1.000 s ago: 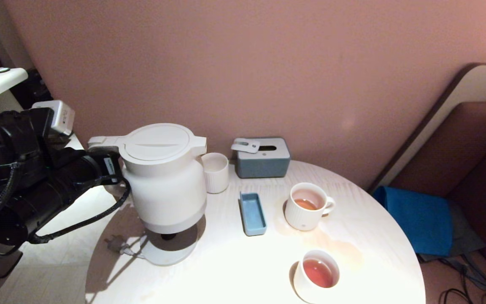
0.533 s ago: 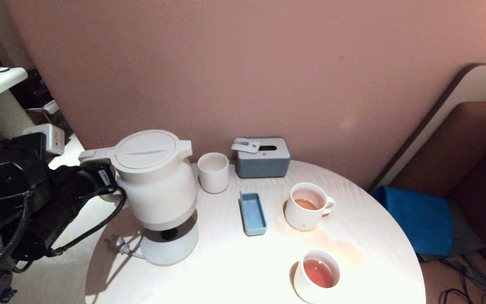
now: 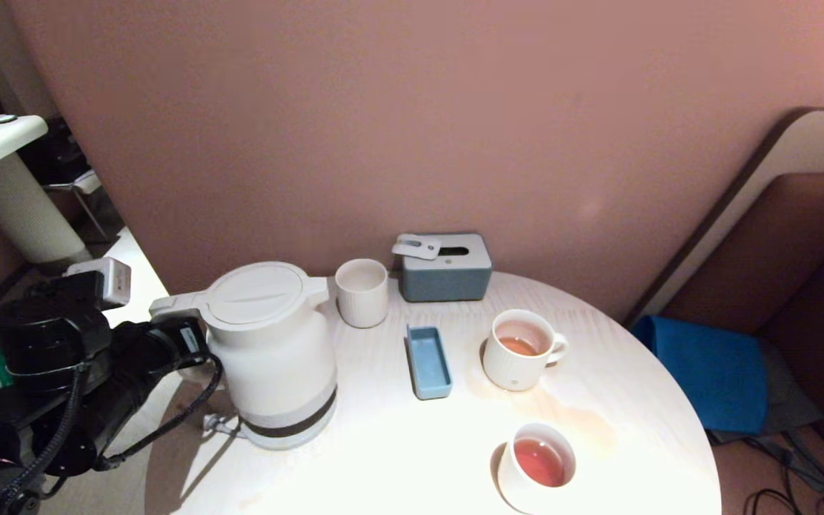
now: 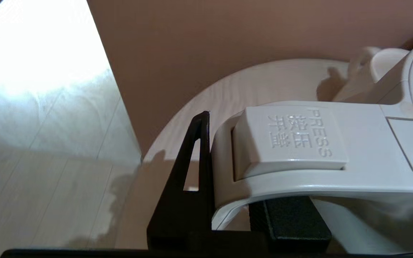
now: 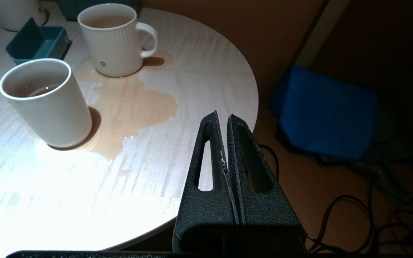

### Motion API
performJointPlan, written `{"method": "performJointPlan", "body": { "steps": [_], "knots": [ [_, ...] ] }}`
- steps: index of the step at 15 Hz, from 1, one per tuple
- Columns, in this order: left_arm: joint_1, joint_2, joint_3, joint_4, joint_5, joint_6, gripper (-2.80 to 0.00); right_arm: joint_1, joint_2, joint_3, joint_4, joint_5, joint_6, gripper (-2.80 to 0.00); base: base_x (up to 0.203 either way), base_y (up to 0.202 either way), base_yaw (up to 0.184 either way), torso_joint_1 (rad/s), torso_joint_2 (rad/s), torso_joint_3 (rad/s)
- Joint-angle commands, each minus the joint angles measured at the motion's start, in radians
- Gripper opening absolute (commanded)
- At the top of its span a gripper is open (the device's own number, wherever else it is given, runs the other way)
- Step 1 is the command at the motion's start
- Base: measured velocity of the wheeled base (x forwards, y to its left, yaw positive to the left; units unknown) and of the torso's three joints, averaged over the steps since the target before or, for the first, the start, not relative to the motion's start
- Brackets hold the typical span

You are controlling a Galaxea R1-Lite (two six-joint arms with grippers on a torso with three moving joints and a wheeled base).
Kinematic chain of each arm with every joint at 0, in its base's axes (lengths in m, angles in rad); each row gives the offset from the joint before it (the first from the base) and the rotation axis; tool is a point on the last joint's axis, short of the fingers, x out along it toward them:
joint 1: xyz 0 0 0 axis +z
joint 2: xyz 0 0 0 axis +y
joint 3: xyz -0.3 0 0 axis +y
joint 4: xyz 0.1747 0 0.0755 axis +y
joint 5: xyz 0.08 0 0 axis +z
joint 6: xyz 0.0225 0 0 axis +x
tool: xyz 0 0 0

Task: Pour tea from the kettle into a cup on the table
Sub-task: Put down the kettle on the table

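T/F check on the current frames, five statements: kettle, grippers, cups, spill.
1. The left gripper is shut on the kettle handle. True.
2. The kettle hangs above the table. True: it is held just above its base near the table's left edge.
3. The right gripper holds a cup. False: it is shut on nothing, off the table's edge.
4. Tea is spilled between the ribbed mug and the plain white cup. True.
5. The blue tray holds tea. False: it looks empty.
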Motion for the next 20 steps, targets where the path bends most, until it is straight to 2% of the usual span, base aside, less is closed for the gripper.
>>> {"method": "performJointPlan", "body": {
  "steps": [1,3,4,20],
  "knots": [
    [0.0,0.064,0.017,-0.079,0.003,0.001,-2.8,0.0,0.001,0.0,0.0,0.0,-0.001,-2.8,0.0,0.0,0.0,0.0,0.0,0.0],
    [0.0,0.091,0.045,-0.172,0.002,0.022,-2.8,0.0,0.001,0.0,0.0,0.0,-0.001,-2.8,0.0,0.0,0.0,0.0,0.0,0.0],
    [0.0,0.102,0.047,-0.182,0.002,0.03,-2.8,0.0,0.001,0.0,0.0,0.0,-0.001,-2.8,0.0,0.0,0.0,0.0,0.0,0.0],
    [-0.001,0.141,0.099,-0.186,-0.001,0.061,-2.8,0.0,0.001,0.0,0.0,0.0,-0.001,-2.8,0.0,0.0,0.0,0.0,0.0,0.0]
  ]
}}
